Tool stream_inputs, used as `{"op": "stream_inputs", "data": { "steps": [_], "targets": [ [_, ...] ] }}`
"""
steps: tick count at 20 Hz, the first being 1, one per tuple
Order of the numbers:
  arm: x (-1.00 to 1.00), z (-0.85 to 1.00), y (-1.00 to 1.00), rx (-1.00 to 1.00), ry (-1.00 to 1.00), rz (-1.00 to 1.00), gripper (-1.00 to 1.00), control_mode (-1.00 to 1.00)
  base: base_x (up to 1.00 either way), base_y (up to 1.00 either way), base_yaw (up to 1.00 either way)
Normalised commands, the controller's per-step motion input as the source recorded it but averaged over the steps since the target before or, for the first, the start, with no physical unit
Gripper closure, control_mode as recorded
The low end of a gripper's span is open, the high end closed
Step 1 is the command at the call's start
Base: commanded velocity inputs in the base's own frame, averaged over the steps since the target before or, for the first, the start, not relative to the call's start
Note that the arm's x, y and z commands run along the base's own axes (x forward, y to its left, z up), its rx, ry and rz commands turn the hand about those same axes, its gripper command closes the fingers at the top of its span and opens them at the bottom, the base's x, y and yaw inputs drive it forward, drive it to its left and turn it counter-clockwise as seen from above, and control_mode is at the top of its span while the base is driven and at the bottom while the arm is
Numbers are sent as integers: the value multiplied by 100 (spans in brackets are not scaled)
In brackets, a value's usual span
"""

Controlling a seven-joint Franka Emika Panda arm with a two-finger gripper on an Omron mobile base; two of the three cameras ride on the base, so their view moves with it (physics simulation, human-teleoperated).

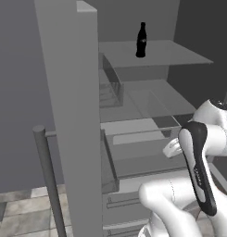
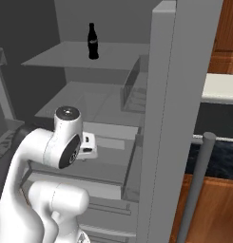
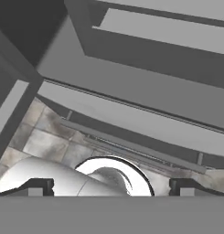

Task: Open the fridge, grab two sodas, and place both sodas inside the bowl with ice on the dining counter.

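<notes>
The grey fridge [image 1: 71, 115] stands with both doors swung wide, its shelves and drawers showing between them. On the top shelf a slim black soda bottle [image 1: 141, 40] [image 2: 92, 42] stands upright, alone. My arm is folded low in front of the drawers, well below that shelf. In the hand view my gripper [image 3: 111, 187] is open, its fingertips [image 3: 36, 186] far apart with nothing between them, facing the fridge's lower drawer fronts and the tiled floor. Past the right-hand door lies the dark marbled top of the dining counter [image 2: 218, 159] on its brown wood base. The bowl is out of view.
The left door's bar handle [image 1: 47, 176] and the right door's bar handle [image 2: 196, 185] stick out from the doors' outer faces on either side of the arm. Clear door bins [image 1: 110, 92] hang inside the left door. A pale counter [image 2: 221, 88] sits beyond the right door.
</notes>
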Motion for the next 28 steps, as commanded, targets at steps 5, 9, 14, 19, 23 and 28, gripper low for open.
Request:
{"op": "stream_inputs", "data": {
  "steps": [5,9,14,19,23,28],
  "targets": [
    [22,31,11,9,-27,2,-100,-100,0,0,0],
    [11,37,24,3,-28,-1,-100,-100,0,0,0],
    [11,44,21,0,-28,-7,-100,-100,0,0,0],
    [17,54,10,1,-23,-11,-100,-100,0,0,0],
    [22,58,9,0,-20,-13,-100,-100,0,0,0],
    [26,59,4,4,-22,-13,-100,-100,0,0,0]
  ]
}}
